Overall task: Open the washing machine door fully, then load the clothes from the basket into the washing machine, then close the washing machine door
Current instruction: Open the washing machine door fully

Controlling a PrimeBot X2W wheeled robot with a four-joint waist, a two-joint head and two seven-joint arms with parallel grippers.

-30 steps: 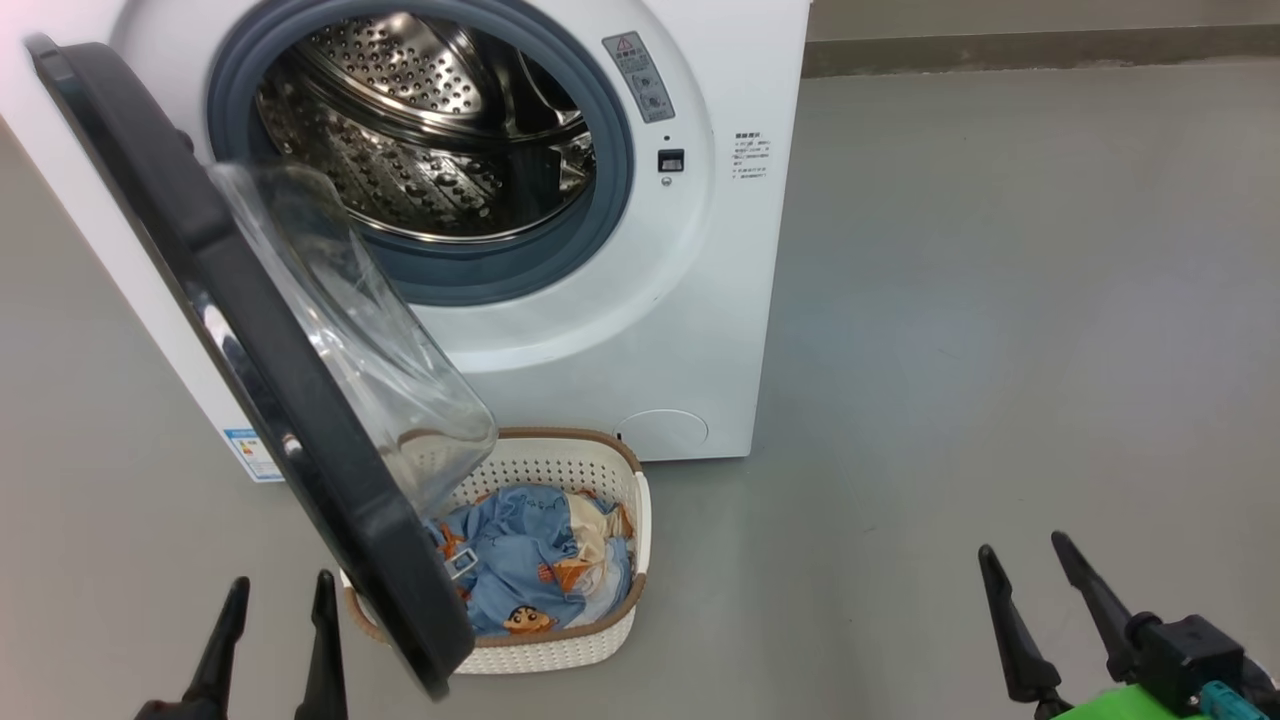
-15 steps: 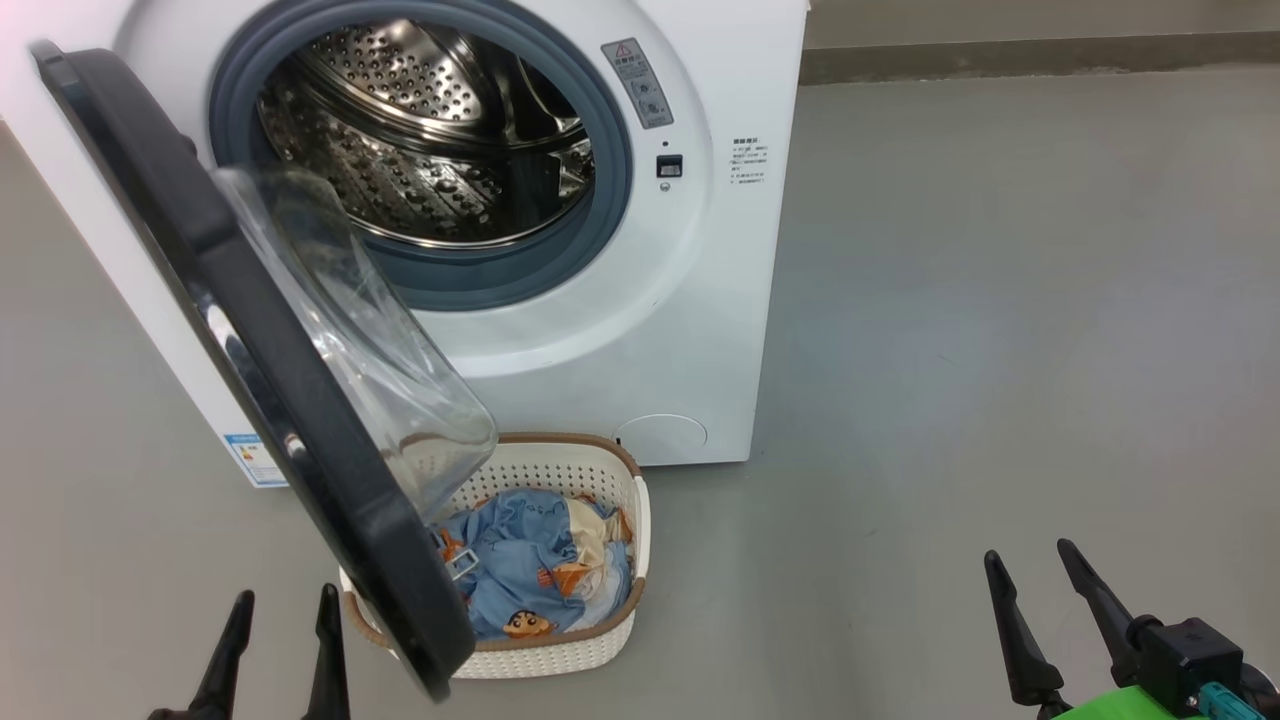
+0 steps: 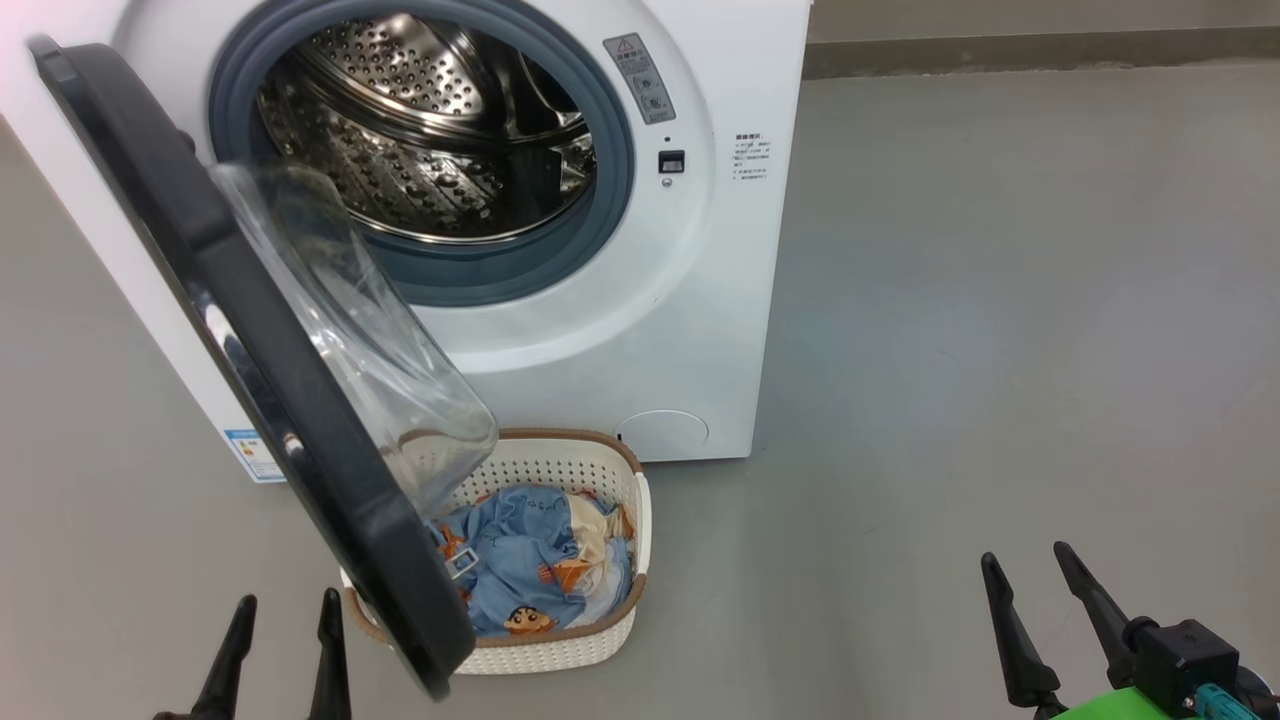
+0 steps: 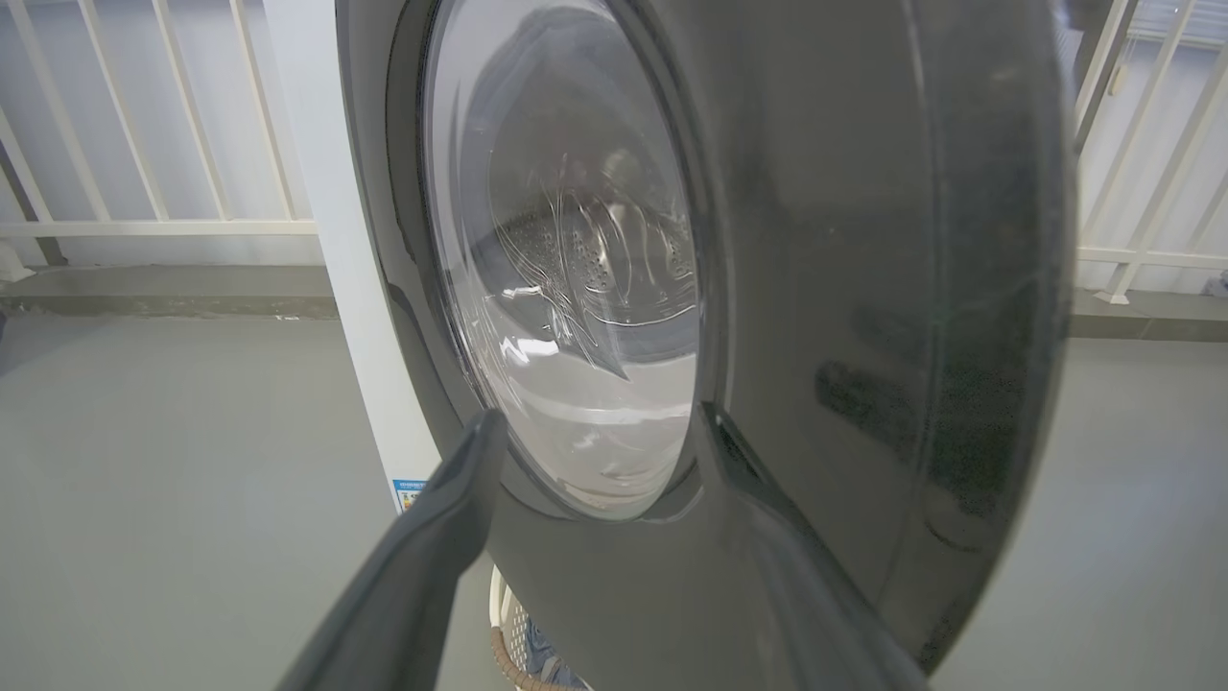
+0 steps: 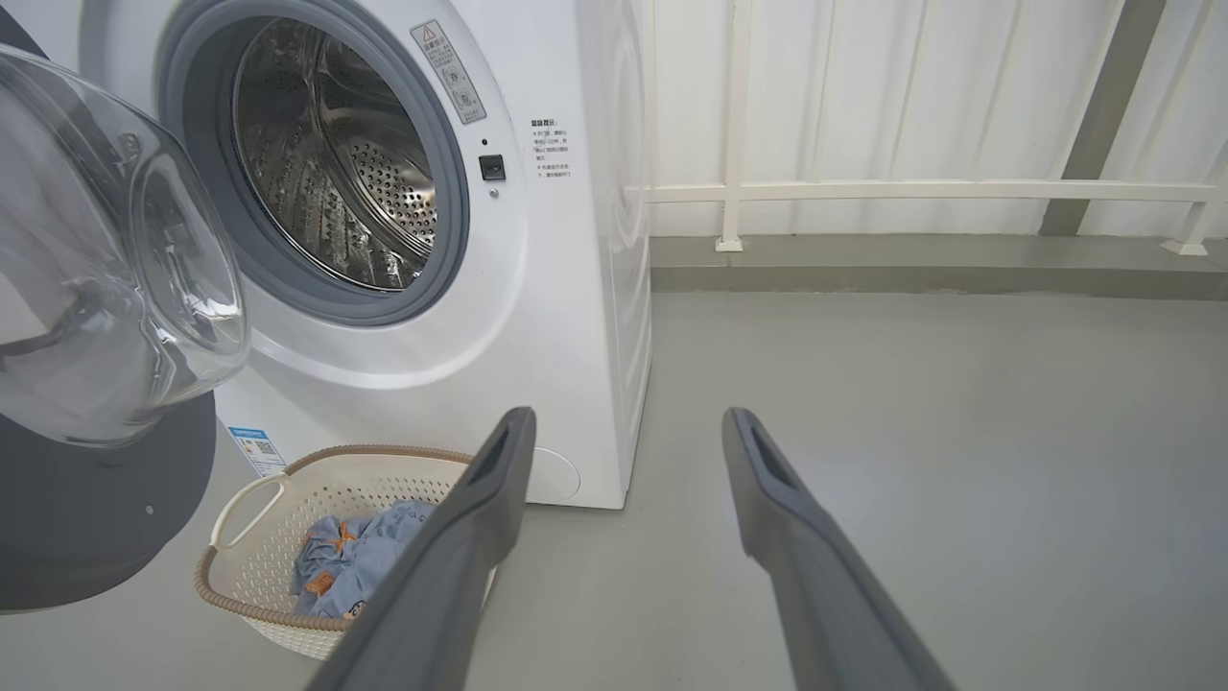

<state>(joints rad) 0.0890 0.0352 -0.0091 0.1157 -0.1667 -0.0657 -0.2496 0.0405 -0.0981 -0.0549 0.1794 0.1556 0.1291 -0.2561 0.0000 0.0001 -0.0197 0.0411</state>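
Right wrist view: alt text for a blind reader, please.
A white washing machine stands with its door swung open, steel drum showing. A basket of blue clothes sits on the floor before it, behind the open jaws.

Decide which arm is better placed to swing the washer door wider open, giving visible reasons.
Left, probably. The left gripper, open, is close beside the door, facing its black outer side. The right gripper, also open, sits far off over the floor, beyond the basket.
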